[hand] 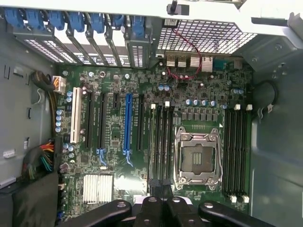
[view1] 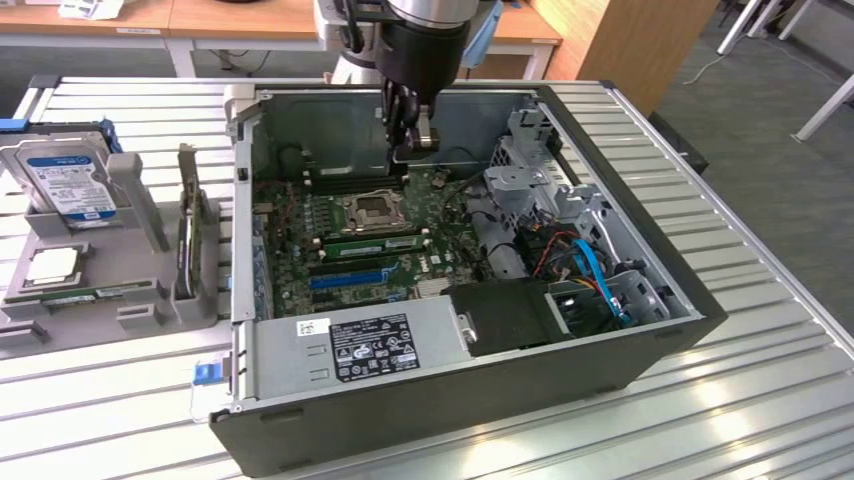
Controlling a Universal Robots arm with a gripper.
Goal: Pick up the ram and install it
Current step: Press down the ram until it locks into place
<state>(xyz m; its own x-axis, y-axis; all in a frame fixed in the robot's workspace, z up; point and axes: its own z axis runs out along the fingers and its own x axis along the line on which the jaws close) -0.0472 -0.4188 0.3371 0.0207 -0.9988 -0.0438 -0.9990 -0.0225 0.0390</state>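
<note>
Hanging over the motherboard (view1: 380, 235) in the open case (view1: 641, 330), the gripper (view1: 411, 140) has its jaws together.

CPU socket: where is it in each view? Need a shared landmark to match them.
Exterior view: the CPU socket sits mid-motherboard inside the open case, just below the gripper.
Wrist view: CPU socket, between two banks of memory slots.
Shared landmark: the blue expansion slot.

The robot arm (view1: 407, 20) ends above the open computer case (view1: 641, 340) in a silver wrist ring with a touch of light blue beside it. Below that sits a matte black housing, tapering into the gripper (view1: 412, 140), whose slim black linkage bars carry round pivot bolts and narrow dark fingers (hand: 160, 187).
</note>
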